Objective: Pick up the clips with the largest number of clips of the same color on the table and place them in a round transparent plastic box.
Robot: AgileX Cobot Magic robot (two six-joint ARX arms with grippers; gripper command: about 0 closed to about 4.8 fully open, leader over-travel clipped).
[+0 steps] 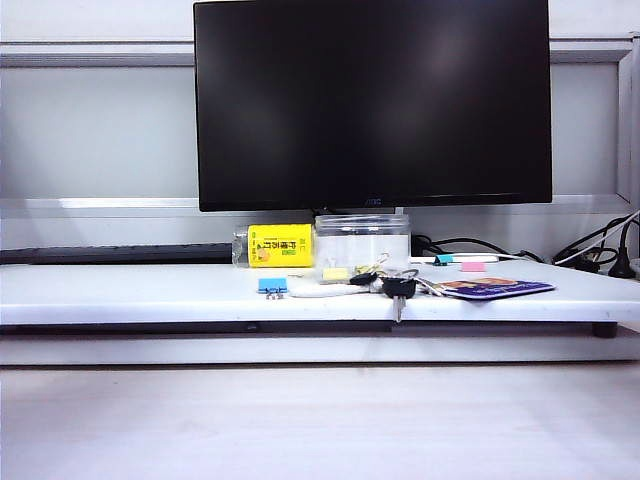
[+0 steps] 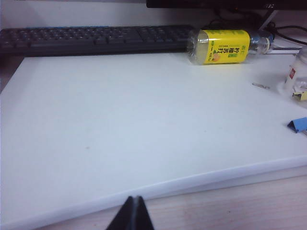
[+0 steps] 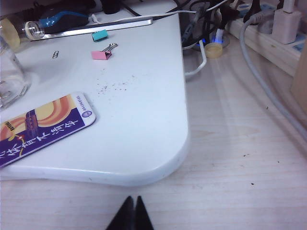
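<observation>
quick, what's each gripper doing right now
left gripper: closed, holding nothing, short of the white board's near edge.
right gripper: closed, holding nothing, over the wood desk.

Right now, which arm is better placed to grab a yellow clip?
Probably left: its wrist view shows a yellow clip near the blue clip; the right's shows none. Both jaws are shut, short of the board.

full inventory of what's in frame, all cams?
monitor: 1, black, behind the white board
keyboard: 1, dark, behind board, left
bottle: 1, clear, yellow label, lying by keyboard
round transparent plastic box: 1, clear, centre
clips: pale yellow, before box; count unclear
blue clip: 1, front
keys: bunch, front edge
card: 1, purple-orange, right
pink clip: 1, right rear
teal clip: 1, beside pink
left gripper: jaws shut, before board
right gripper: jaws shut, before board's right corner
</observation>
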